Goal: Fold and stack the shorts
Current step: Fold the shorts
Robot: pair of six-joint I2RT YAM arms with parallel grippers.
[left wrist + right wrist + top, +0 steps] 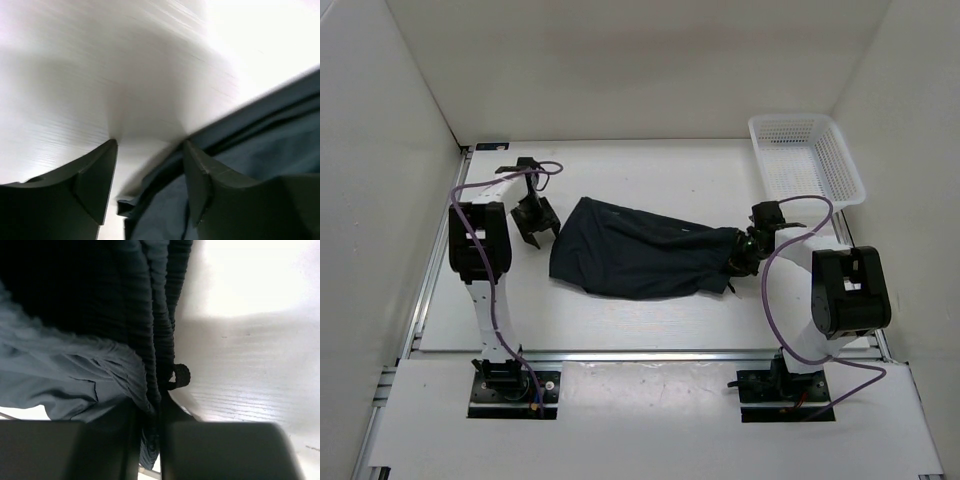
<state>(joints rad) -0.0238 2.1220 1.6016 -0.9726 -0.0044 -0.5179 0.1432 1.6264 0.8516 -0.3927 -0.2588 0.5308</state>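
Note:
The dark navy shorts (635,258) lie folded lengthwise across the middle of the table. My right gripper (742,258) is shut on the ribbed waistband (152,340) at their right end, with a drawstring loop (180,376) hanging beside it. My left gripper (533,228) is open just left of the shorts' left end. In the left wrist view its fingers (95,175) straddle bare table and the fabric's edge (240,150), and one corner of cloth lies between them without being pinched.
A white plastic mesh basket (807,158) stands at the back right corner. White walls enclose the table (650,170) on three sides. Purple cables run along both arms.

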